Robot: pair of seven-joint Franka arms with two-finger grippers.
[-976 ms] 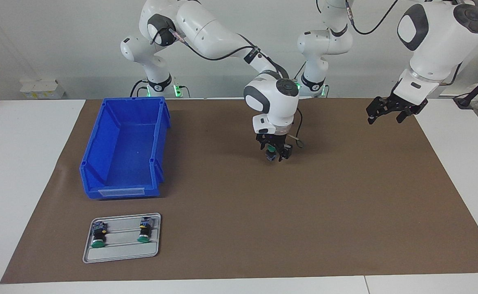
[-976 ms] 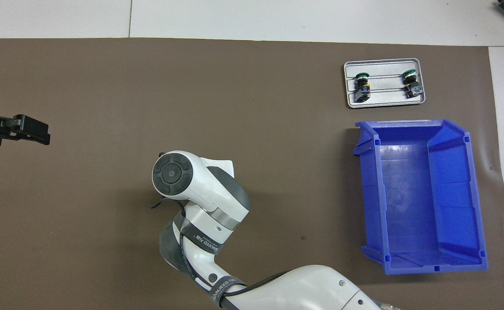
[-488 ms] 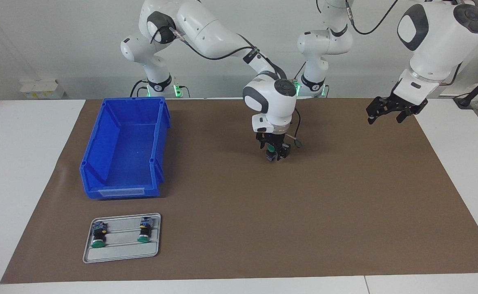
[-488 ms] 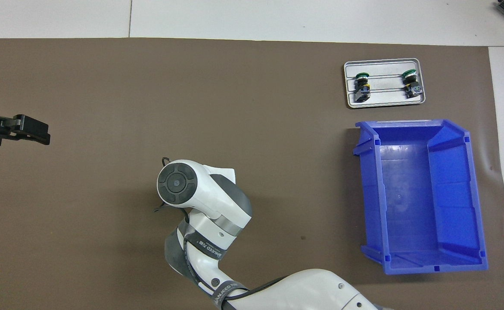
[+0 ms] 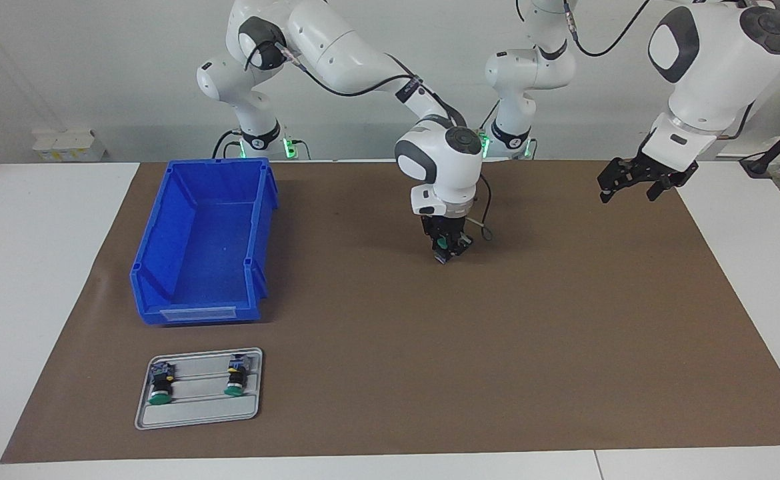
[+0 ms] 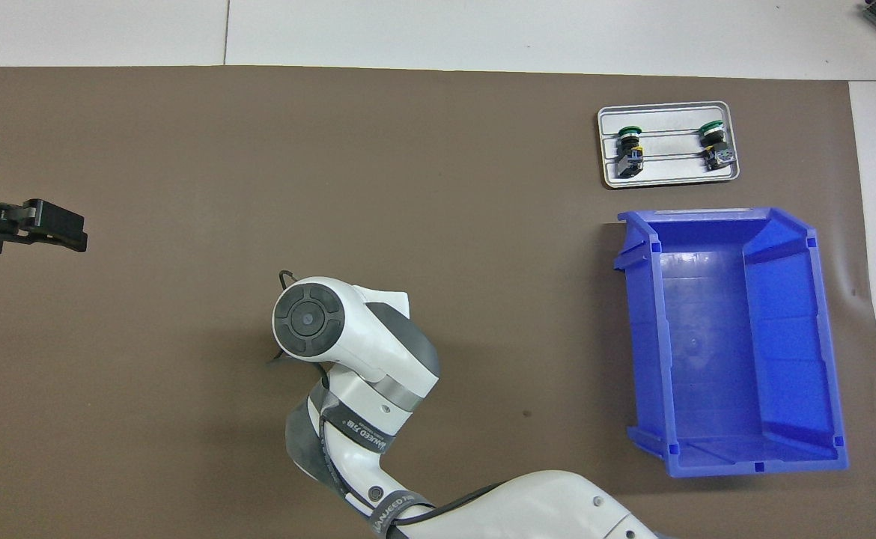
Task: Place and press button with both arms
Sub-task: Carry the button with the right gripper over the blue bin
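Since a second ago, the right gripper (image 5: 445, 256) has drawn its fingers in around the button (image 5: 441, 257), which it holds down at the brown mat (image 5: 563, 320) in the middle of the worktop (image 5: 30, 267); only a green-and-dark bit of the button shows. Off at its own end, the left gripper (image 5: 630, 187) waits in the air, fingers spread and empty. Grey wrist bands on the right arm (image 6: 367, 382) carry lettering too small to read. Two spare buttons (image 5: 160, 385) lie on a grey tray (image 5: 197, 417), beside a blue bin (image 5: 203, 240). White wall at the back.
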